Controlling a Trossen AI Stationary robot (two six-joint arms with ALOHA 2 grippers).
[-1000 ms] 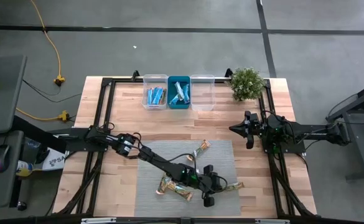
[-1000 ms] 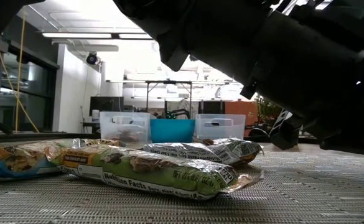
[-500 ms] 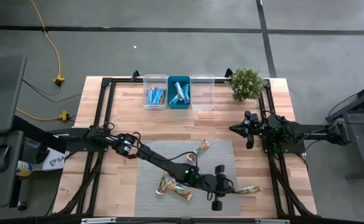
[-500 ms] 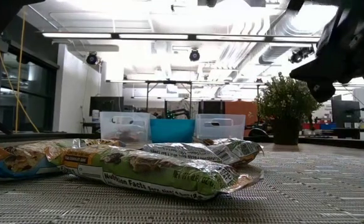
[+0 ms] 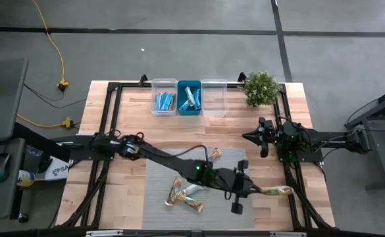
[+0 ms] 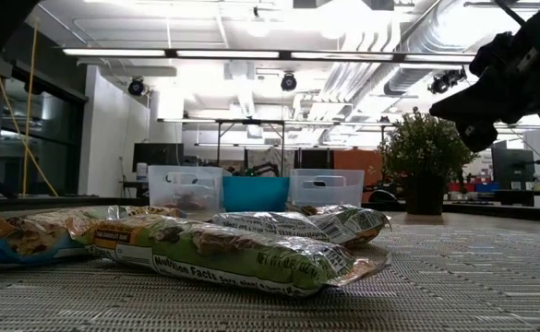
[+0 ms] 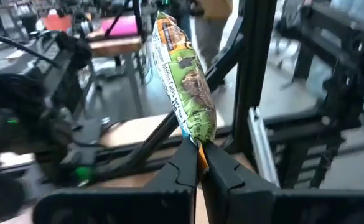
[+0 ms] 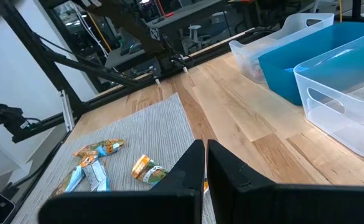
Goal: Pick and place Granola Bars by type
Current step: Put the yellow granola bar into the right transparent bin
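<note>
I am holding my left gripper (image 5: 253, 189) out over the lower right of the high view, past the right edge of the grey mat (image 5: 159, 197). Its fingers are pinching one end of a green granola bar (image 7: 183, 87), which is sticking straight out beyond them; from above, the same bar (image 5: 276, 191) is showing to the right of the gripper. My right gripper (image 5: 248, 137) is waiting at right centre of the high view, above the bare wood, its fingers pressed together and carrying nothing. Three bars (image 5: 184, 195) are lying clustered on the mat at lower centre. Another bar (image 5: 215, 154) is lying near the mat's upper edge. Blue-wrapped bars (image 5: 164, 101) are sitting in the left clear bin (image 5: 164, 85) at upper centre, others in the teal bin (image 5: 190, 109) beside it. The third bin (image 5: 214, 85) stands to the right of those.
</note>
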